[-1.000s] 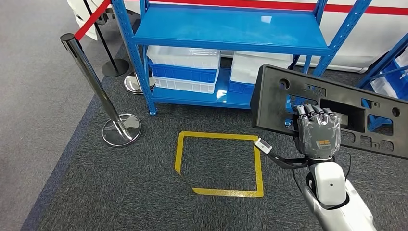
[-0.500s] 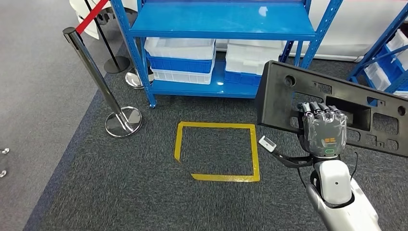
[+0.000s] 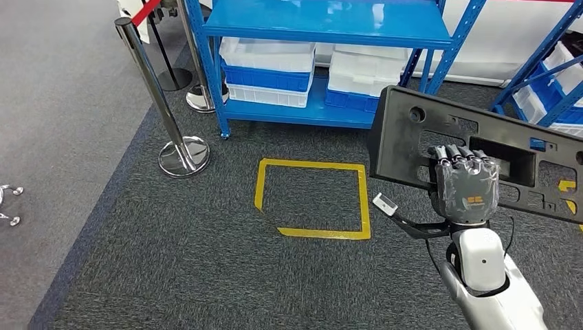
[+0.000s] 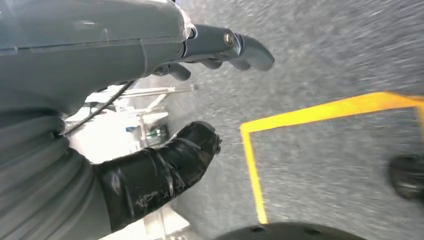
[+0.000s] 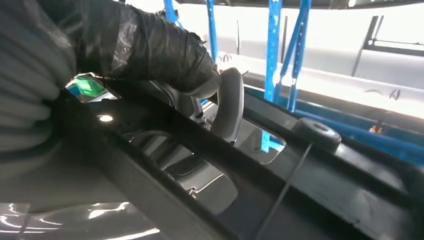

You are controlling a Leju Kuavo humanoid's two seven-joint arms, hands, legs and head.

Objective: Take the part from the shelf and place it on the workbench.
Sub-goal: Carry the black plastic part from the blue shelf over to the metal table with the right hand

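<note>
Here the right robot hand [image 3: 467,190] grips the part [image 3: 412,148] beside the shelf [image 3: 323,27].

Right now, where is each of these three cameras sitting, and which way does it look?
Head view: high on the body, looking forward and down at carpet, blue shelf and right hand gripping the black part.
Left wrist view: behind the left hand, facing the floor.
Right wrist view: behind the right hand, against the part.
Shared: head and left wrist views both show the yellow tape square.

We see shelf [image 3: 323,27] ahead, bins [image 3: 269,63] on lower level; floor square [image 3: 313,199] before it; stanchion [image 3: 161,103] left; part [image 3: 405,148] right.
</note>
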